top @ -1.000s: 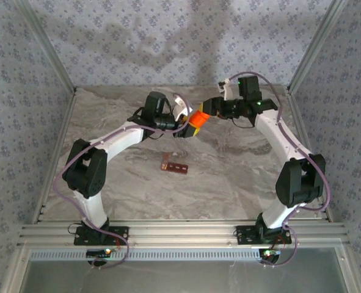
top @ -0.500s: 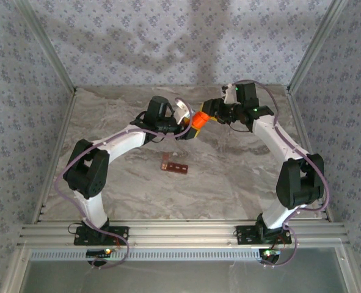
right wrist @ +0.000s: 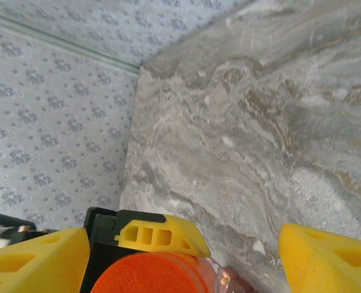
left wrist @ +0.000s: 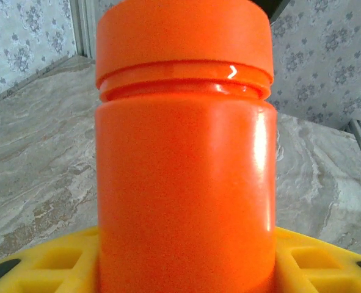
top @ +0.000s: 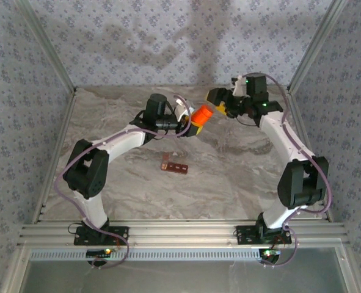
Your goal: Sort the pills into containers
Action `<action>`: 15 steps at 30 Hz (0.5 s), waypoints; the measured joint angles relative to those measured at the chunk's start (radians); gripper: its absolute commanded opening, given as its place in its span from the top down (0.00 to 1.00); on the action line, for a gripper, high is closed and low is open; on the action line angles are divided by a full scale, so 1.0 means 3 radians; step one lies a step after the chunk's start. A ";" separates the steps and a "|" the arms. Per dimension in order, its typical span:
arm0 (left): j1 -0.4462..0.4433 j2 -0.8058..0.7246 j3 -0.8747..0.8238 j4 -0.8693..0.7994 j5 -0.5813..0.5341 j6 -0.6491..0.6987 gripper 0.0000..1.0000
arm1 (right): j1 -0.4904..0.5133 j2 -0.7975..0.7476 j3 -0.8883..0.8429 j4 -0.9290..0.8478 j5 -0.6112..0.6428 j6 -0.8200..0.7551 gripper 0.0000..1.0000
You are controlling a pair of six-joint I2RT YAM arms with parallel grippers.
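The left gripper (top: 194, 122) grips the orange bottle (top: 200, 116) by its body above the table (top: 229, 177), the right gripper (top: 217, 103) is wide open and empty just beside the cap (left wrist: 183, 30), and the containers (top: 174, 165) lie on the table nearer the arm bases.

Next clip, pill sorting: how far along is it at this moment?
Done: nothing visibly sorted. The dark red-brown four-compartment strip lies on the marble table, its contents too small to tell. In hand: the left gripper holds the orange cylindrical plastic bottle up, its orange cap still on; the right gripper stands open beside the cap. Left: uncapping, then getting pills into the compartments.
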 measured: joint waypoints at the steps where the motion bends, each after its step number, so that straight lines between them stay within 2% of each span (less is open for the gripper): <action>1: 0.0028 0.0000 0.0000 0.0013 0.0036 -0.0028 1.00 | -0.0041 -0.0033 0.0014 -0.0005 -0.0023 -0.0034 0.16; 6: 0.0148 0.0000 0.0000 0.0027 0.0300 -0.0135 1.00 | -0.0186 -0.0169 0.0055 -0.0019 -0.0242 -0.0357 0.17; 15: 0.0200 0.0000 0.0224 -0.0253 0.0835 -0.0182 1.00 | -0.0197 -0.0183 0.0245 -0.0395 -0.0727 -0.1575 0.16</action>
